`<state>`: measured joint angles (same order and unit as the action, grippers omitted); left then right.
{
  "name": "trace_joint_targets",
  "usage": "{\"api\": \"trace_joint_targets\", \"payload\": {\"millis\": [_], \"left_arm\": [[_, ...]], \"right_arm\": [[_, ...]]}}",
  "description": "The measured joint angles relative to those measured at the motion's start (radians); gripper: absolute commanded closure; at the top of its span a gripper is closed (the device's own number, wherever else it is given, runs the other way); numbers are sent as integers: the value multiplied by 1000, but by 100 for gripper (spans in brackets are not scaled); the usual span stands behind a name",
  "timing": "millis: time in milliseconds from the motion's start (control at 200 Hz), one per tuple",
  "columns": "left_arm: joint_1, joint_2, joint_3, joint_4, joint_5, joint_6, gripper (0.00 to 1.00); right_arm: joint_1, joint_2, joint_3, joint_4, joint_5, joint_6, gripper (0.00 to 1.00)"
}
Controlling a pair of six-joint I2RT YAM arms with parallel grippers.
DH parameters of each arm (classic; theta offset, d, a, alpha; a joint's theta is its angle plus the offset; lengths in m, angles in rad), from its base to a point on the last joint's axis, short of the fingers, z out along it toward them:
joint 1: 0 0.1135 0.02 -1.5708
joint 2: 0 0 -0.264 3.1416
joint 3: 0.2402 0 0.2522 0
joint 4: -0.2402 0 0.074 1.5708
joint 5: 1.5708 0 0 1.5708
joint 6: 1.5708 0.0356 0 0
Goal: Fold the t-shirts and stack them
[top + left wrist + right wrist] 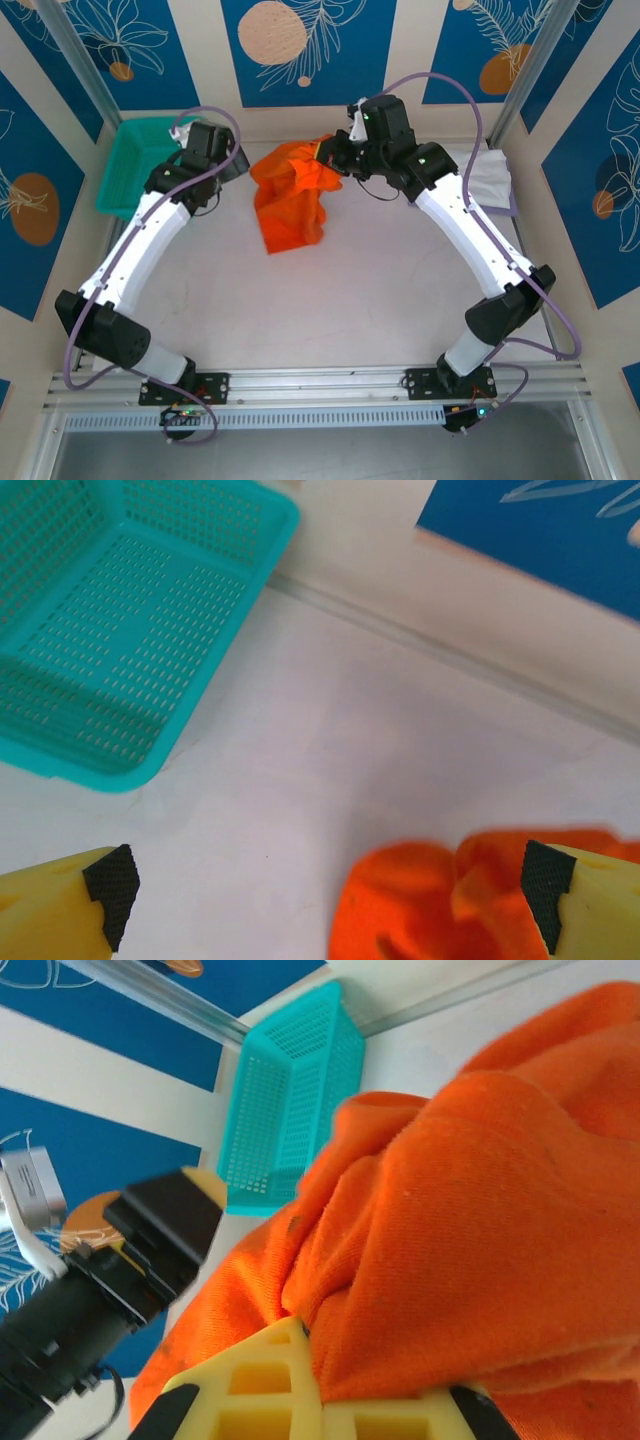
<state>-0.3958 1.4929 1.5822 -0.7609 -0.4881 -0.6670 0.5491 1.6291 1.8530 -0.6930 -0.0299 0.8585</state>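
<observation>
Top view: the bright orange short-sleeved cloth t-shirt [290, 200] sits crumpled at upper centre. Its top edge is pinched in the closed right gripper [328, 152], the left gripper [238, 162] is just beside its left edge, and the teal plastic mesh basket [135, 165] is at upper left. A folded white t-shirt [490, 172], with a pale lavender one [512, 208] at its lower edge, lies at right partly behind the arm, so two look done and the orange one is not yet folded or stacked. Left wrist view: fingers spread wide with nothing between them, orange cloth at lower right; right wrist view: jaws clamped on a fold of orange cloth.
</observation>
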Motion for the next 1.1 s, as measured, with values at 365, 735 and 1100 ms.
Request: {"api": "trace_joint_targets", "payload": {"millis": [365, 735, 1100], "left_arm": [[-68, 143, -201, -140, 155, 43, 0], [-55, 498, -46, -118, 390, 14, 6], [34, 547, -59, -3, 426, -20, 51]], "right_arm": [[-363, -31, -494, -135, 87, 126, 44], [-255, -101, -671, -60, 11, 89, 29], [-194, 141, -651, -5, 28, 40, 49]]}}
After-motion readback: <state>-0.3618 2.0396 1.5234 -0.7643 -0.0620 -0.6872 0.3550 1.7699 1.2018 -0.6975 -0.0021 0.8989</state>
